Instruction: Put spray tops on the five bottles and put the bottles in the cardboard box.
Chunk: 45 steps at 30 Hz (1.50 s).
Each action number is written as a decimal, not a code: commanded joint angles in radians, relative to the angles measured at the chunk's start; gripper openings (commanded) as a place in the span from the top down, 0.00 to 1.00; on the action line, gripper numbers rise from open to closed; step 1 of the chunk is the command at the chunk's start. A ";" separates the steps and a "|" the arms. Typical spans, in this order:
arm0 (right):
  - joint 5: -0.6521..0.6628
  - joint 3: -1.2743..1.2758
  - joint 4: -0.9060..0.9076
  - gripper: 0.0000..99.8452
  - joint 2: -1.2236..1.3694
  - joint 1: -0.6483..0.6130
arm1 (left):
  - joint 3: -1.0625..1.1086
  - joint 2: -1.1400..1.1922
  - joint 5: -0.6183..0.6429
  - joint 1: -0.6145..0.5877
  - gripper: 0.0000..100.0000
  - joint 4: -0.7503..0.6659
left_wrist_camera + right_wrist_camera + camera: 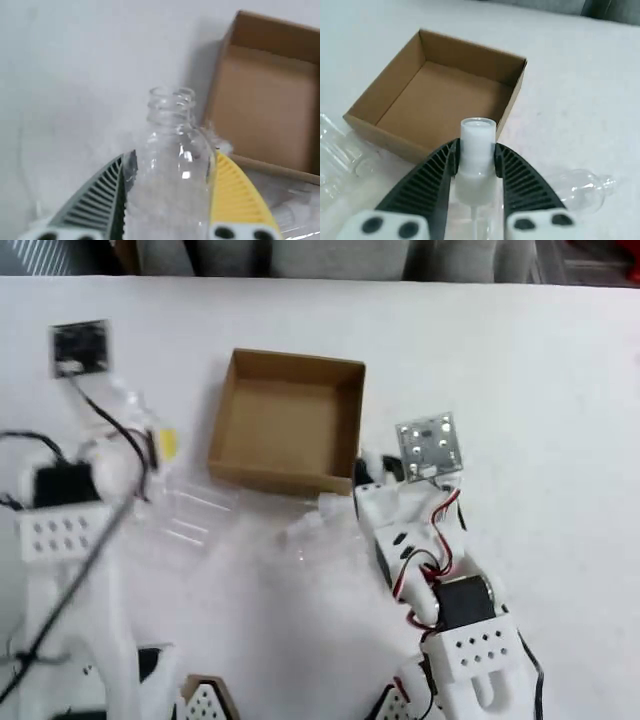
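Left wrist view shows your left gripper (172, 162) clamped on an uncapped bottle (171, 107) at lower centre, while your right gripper (476, 150) pinches a spray top (477, 131) below the empty cardboard box (440, 102), so capping looks in hand: next align that top squarely over the open neck.

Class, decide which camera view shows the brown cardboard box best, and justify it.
The high view: the brown cardboard box appears whole from above, all four walls and floor. The right wrist view shows it slanted and partly hidden; the left wrist view cuts it off.
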 commanded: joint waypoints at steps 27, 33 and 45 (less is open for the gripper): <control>-0.123 -0.839 -0.214 0.98 0.101 -0.387 | 0.976 -1.207 -0.009 0.549 0.98 -0.666; -0.123 -0.829 -0.317 0.98 0.177 -0.453 | 0.990 -1.193 -0.009 0.550 0.98 -0.669; -0.123 -0.667 -0.561 0.98 0.274 -0.453 | 0.991 -1.193 -0.009 0.544 0.98 -0.666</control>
